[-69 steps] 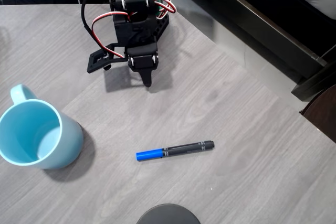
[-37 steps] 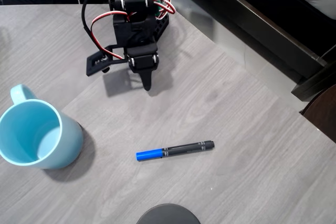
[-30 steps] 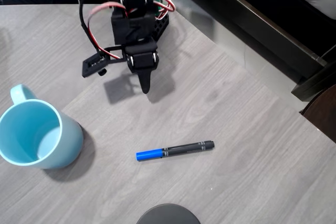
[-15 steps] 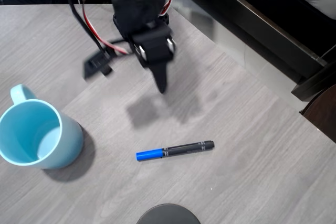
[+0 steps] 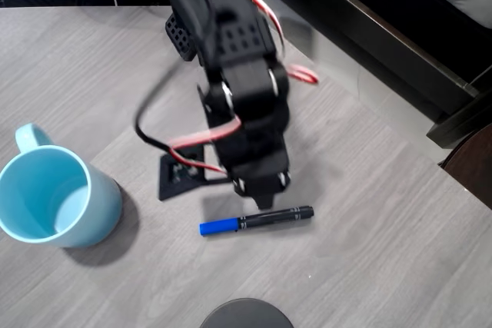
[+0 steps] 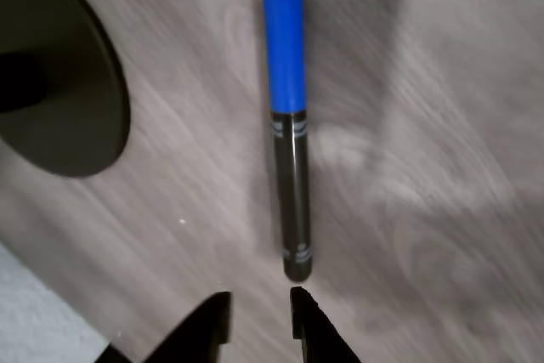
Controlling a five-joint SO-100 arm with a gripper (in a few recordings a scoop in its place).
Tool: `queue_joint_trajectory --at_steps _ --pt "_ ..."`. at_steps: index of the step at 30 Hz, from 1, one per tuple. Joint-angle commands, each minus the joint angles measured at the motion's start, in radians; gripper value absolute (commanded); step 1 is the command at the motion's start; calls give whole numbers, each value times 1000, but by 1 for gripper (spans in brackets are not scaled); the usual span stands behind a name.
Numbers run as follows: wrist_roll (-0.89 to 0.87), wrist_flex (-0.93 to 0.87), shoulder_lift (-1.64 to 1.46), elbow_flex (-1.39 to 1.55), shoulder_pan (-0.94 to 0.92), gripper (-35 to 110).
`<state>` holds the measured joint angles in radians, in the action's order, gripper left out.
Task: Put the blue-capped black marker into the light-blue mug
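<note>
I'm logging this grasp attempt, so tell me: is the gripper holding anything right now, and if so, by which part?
Nothing is held. The gripper hovers just short of the black end of the blue-capped black marker, which lies flat on the table.

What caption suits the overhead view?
Black tool hovering over a blue-capped marker lying flat, light-blue mug waiting at left.

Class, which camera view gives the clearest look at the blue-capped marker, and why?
The wrist view: the blue-capped marker lies close and whole, its cap and barrel bands plain. The overhead view shows it small on the table, just below the arm, its whole length still visible.
</note>
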<state>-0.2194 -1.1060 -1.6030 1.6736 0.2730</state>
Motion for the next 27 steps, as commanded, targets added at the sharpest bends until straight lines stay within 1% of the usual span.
queue_joint_trajectory --at_steps 1,9,15,27 --pt "-9 23 48 -43 0 14" --pt "-9 34 170 -43 44 14" --pt "-5 81 233 -51 69 14" --pt "-3 40 388 -241 158 15"
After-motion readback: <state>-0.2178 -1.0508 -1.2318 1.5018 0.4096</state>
